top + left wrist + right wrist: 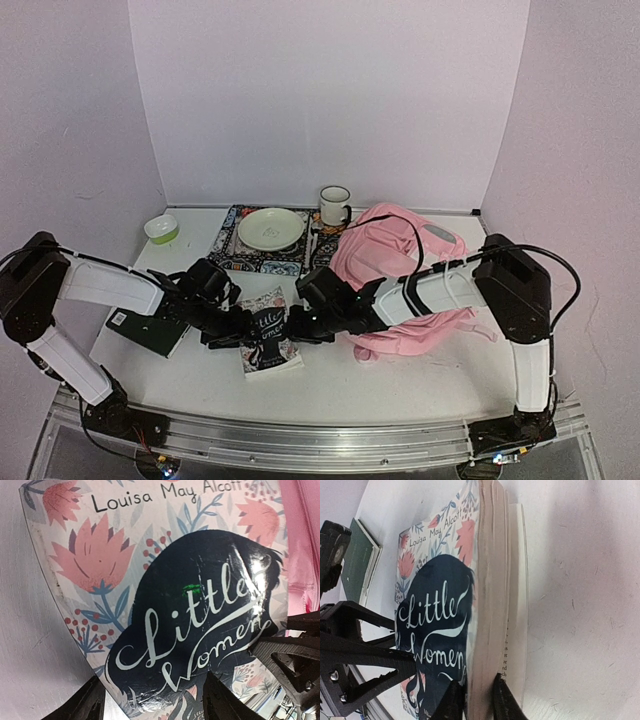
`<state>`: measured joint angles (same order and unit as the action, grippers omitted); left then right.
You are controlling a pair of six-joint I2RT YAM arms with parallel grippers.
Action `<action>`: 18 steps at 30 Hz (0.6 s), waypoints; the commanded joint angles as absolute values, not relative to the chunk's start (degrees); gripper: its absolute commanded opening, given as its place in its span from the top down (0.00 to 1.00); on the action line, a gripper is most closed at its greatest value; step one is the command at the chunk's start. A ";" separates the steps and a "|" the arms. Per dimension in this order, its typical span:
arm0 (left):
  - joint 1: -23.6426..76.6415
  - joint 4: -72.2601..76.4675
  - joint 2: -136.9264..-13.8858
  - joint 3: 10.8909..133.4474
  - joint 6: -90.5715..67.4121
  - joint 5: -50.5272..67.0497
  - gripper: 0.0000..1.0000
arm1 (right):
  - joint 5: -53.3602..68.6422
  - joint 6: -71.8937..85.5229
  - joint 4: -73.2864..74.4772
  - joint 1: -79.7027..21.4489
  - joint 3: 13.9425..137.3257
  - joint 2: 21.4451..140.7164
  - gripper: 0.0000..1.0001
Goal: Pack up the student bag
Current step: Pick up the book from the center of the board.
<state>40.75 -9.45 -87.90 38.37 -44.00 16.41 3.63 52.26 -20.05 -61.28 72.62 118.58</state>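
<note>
Bag [400, 250]: slumped on the right half of the surface [420, 375], nearer the far edge than the near one, partly hidden under the right arm [440, 285]. Looks soft and limp, light for its bulk. Likely to sag and fold wherever lifted, and to fall shut at the mouth. Best taken at a strap or at the rim of the opening, pinching fabric rather than the body. No telling from here where the mouth lies. Probably calls for one set of fingers to hold the mouth apart while the other feeds things in.

Book [268, 340]: flat by the middle of the near edge, near the bag, glossy cover up. Stiff and denser than the bag, slippery on the cover. Apt to fan open if gripped by only part of the page block.

Left fingers [85, 705]: spread wide over the cover's lower edge, holding nothing. Right fingers [454, 702]: narrow, pinched on the cover and upper pages at the page edge, leaving the lower pages and back cover outside.

Green book [150, 332]: flat towards the left edge, apart from the rest.
</note>
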 commanded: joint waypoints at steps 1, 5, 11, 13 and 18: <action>41.75 -4.98 -88.13 36.40 -43.88 19.06 0.30 | 9.86 50.75 -25.80 -62.91 72.84 115.14 0.96; 40.79 -6.61 -83.72 36.84 -40.36 17.09 0.26 | 9.71 49.23 -25.40 -62.21 71.43 112.95 1.00; 35.11 -13.36 -75.44 39.76 -31.86 16.90 0.16 | 11.54 42.37 -20.53 -61.14 70.23 107.95 1.00; 32.40 -15.24 -72.74 41.06 -28.77 18.75 0.13 | 12.74 39.68 -18.71 -60.37 69.98 106.03 1.00; 27.54 -20.35 -69.48 45.21 -22.27 23.03 0.04 | 15.55 33.64 -14.44 -58.37 70.09 100.95 1.00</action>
<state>30.06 -15.66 -72.20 40.38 -30.00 18.98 11.42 40.86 -15.94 -60.34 69.25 108.90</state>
